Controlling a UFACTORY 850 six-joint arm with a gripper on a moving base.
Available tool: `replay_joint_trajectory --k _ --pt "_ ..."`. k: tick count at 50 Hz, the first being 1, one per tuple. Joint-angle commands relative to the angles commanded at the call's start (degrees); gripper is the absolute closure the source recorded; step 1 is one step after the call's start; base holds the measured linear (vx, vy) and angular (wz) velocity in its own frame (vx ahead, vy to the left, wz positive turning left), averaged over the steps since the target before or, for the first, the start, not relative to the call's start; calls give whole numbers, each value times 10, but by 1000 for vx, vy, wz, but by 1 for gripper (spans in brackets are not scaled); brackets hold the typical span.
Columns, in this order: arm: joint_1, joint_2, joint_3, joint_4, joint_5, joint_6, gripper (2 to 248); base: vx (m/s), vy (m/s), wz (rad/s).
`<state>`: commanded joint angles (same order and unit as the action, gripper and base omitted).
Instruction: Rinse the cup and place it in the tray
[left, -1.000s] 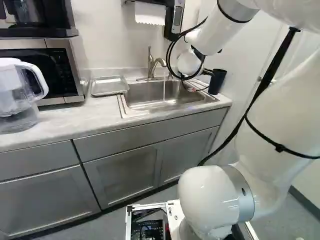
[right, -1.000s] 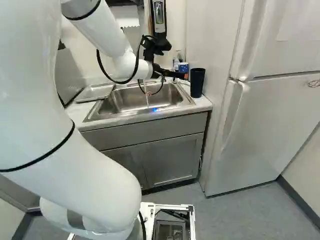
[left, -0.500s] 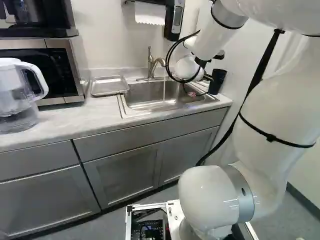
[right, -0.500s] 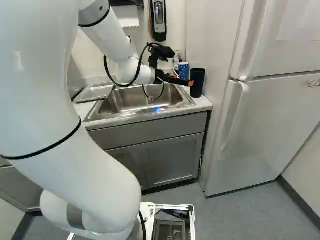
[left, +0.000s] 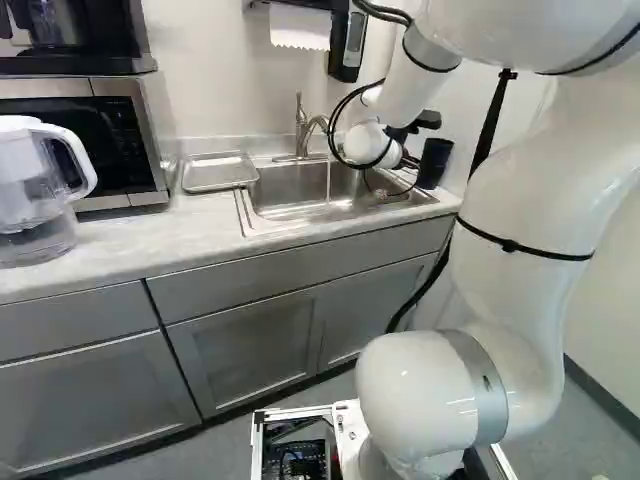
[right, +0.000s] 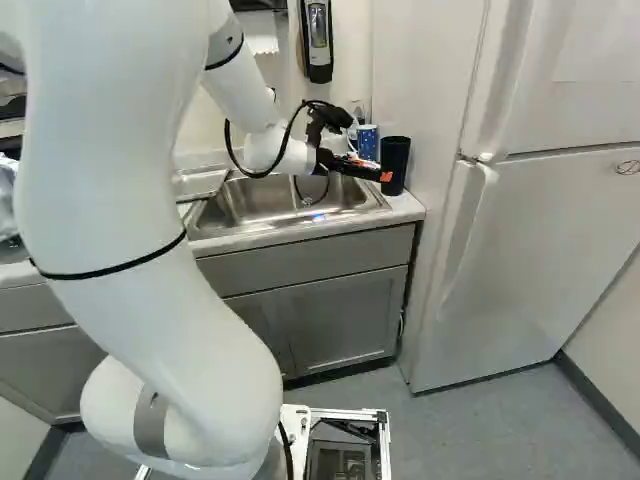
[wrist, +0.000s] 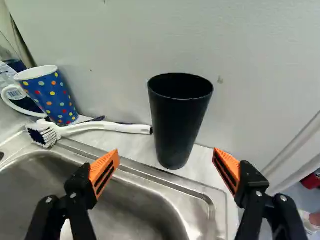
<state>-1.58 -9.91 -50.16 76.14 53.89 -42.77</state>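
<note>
Gripper (wrist: 166, 155) open, fingers spread wide, presumably to straddle the black cup (wrist: 177, 122) standing upright on the countertop (left: 130, 240), right of the sink (left: 295, 197).

Black cup (wrist: 177, 125), blue mug (wrist: 49, 95) (polka-dotted)

The arm (left: 515, 210) has moved its fingers (right: 386, 176) farther right in the right base view, seemingly nearer the black cup (wrist: 177, 125). At that view's left edge, the pitcher (left: 32, 190) has come into sight.
</note>
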Motion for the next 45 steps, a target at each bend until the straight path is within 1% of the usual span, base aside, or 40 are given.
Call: replay_joint_trajectory --k 23,35,45 --pt "-15 -49 -50 4 39 0 3 0 0 0" --pt "-28 -72 -78 4 56 0 3 0 0 0" --pt "-41 -83 -91 4 57 0 3 0 0 0"
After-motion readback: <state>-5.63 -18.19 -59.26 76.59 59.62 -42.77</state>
